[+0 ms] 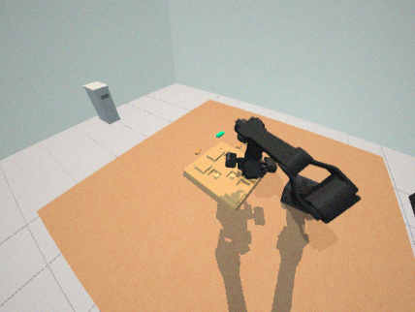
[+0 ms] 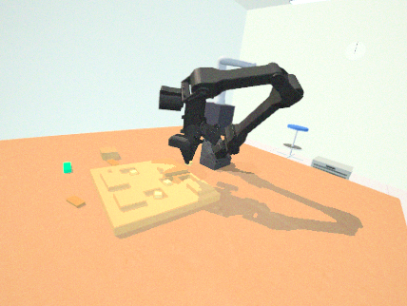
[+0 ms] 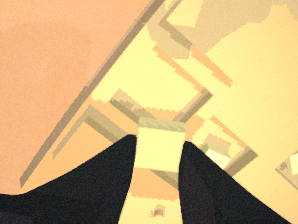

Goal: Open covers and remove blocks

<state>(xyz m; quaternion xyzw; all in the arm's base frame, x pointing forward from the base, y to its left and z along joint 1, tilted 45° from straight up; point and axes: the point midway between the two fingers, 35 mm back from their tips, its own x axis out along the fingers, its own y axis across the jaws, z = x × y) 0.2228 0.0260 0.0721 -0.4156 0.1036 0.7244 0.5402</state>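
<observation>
My gripper [image 2: 189, 163] [image 3: 158, 147] points down over the rear right part of the puzzle board [image 2: 159, 216] [image 3: 270, 75], shut on a pale yellow block [image 3: 159, 152]. The block looks raised above the board. In the top view the hand hides the fingertips and part of the board [image 1: 204, 177]. Raised plates, grooves and small pale pieces show on the board; how far each cover is open I cannot tell. A green block [image 1: 220, 134] [image 2: 67, 167] lies on the table beyond the board. Flat orange blocks [image 1: 198, 151] [image 2: 75, 201] lie off the board.
A tan block [image 2: 109, 153] stands on the table behind the board. The arm's base [image 2: 215, 158] stands at the board's right in the exterior view. The arm's shadow falls over the board's edge and the table [image 1: 145, 218] [image 2: 266, 266].
</observation>
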